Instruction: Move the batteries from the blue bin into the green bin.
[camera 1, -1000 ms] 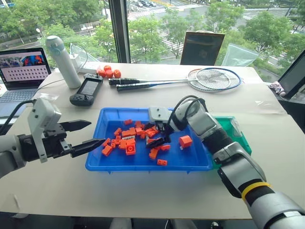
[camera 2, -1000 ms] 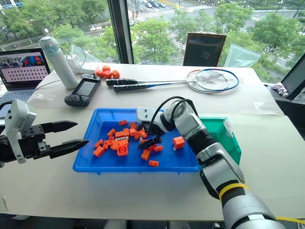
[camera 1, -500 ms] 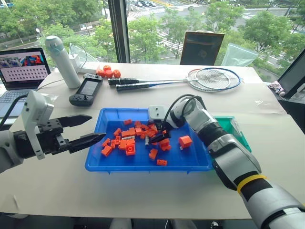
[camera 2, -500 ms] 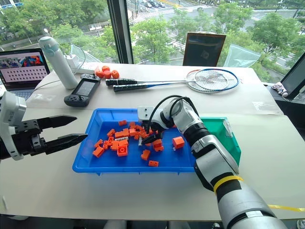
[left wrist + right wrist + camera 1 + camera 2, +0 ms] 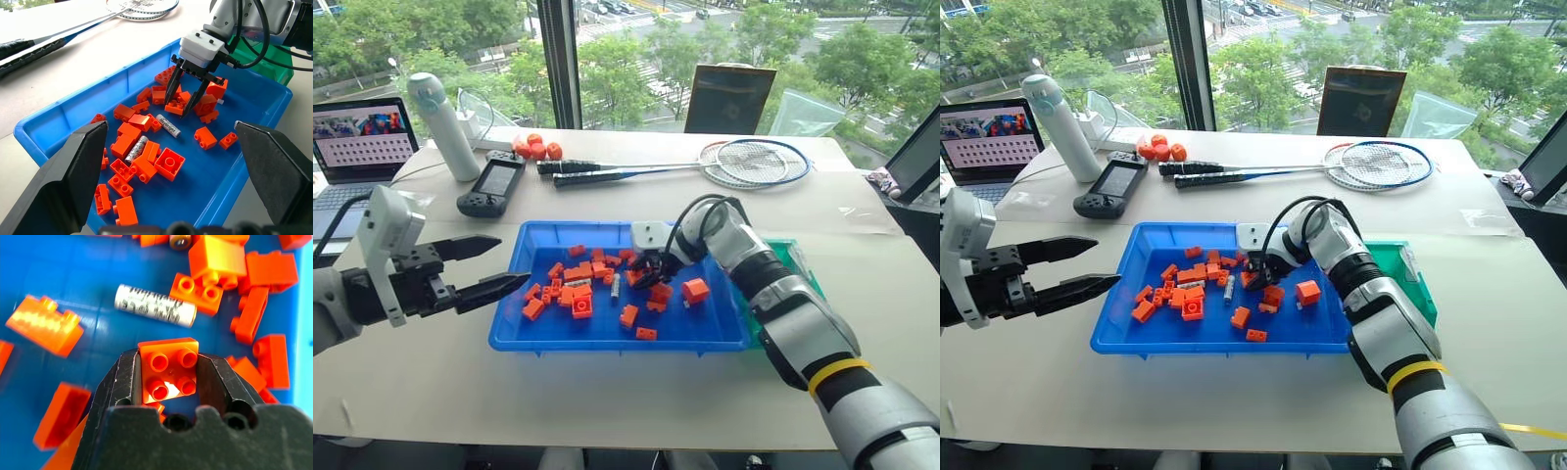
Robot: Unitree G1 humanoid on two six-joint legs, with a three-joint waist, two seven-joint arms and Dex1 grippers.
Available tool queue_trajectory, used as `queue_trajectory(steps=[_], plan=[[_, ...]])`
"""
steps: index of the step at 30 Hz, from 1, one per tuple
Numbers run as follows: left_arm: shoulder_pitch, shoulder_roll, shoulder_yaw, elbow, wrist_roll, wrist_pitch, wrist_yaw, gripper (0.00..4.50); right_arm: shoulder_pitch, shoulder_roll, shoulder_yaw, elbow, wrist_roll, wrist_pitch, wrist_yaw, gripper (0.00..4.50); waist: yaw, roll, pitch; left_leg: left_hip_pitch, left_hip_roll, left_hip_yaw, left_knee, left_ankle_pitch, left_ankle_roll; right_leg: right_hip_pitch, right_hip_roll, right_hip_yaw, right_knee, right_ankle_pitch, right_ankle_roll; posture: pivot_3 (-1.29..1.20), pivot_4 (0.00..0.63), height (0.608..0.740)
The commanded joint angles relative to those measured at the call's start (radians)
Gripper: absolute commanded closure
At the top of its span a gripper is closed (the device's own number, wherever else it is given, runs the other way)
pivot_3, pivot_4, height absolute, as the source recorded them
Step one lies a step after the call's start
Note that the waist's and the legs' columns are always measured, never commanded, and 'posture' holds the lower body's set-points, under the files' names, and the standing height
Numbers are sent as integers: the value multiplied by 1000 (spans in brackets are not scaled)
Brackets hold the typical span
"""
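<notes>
The blue bin (image 5: 607, 345) lies mid-table, strewn with orange bricks. One battery (image 5: 168, 125), silver with print, rests among them, and a second grey battery (image 5: 136, 149) lies beside the brick pile. My right gripper (image 5: 646, 274) reaches down into the bin, just right of the printed battery (image 5: 155, 305), and is shut on an orange brick (image 5: 168, 368) with four studs. My left gripper (image 5: 512, 259) hovers open and empty at the bin's left edge. The green bin (image 5: 1408, 269) sits against the blue bin's right end, partly behind my right arm.
Behind the bin lie two badminton rackets (image 5: 754, 162), a handheld game console (image 5: 489, 188), orange balls (image 5: 534, 149) and a white bottle (image 5: 440, 125). A laptop (image 5: 362, 147) stands far left, a dark board (image 5: 728, 98) at the back, a screen (image 5: 915, 157) far right.
My right gripper shifted to the right inside the blue bin and closed from wide open onto an orange brick. The left arm stayed where it was.
</notes>
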Motion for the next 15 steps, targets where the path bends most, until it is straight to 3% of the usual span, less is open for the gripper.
queue_trajectory(steps=[1,6,7,10,13,15], plan=[[-19,17,-7,0,8,-28,-11,0,-13,-81,-41,-88,30,74,83,3110,-1,0,0,0,0,0,0,0,0,0,0,0,0,0,0,0,150,709],[-41,16,-47,14,31,-43,-19,0,-13,-118,-44,-31,-7,56,7,3110,-2,0,0,0,0,0,0,0,0,0,0,0,0,0,0,0,150,709],[-43,18,-51,16,34,-45,-25,0,-16,-115,-47,-28,-5,53,-2,2107,-5,0,0,0,0,0,0,0,0,0,0,0,0,0,0,0,150,709],[-53,21,-62,24,42,-50,-35,0,-26,-110,-63,-46,24,78,14,1280,-9,0,0,0,0,0,-1,0,0,-1,0,1,0,0,0,0,150,709],[-65,23,-70,32,48,-52,-39,0,-29,-90,-105,-119,103,169,67,111,-7,0,0,0,0,0,-1,0,0,-1,0,0,0,0,0,0,150,709],[-63,23,-67,30,51,-52,-43,0,9,-76,-119,-212,152,229,101,40,-7,0,0,0,0,0,-1,0,0,-1,0,0,0,0,0,0,150,709]])
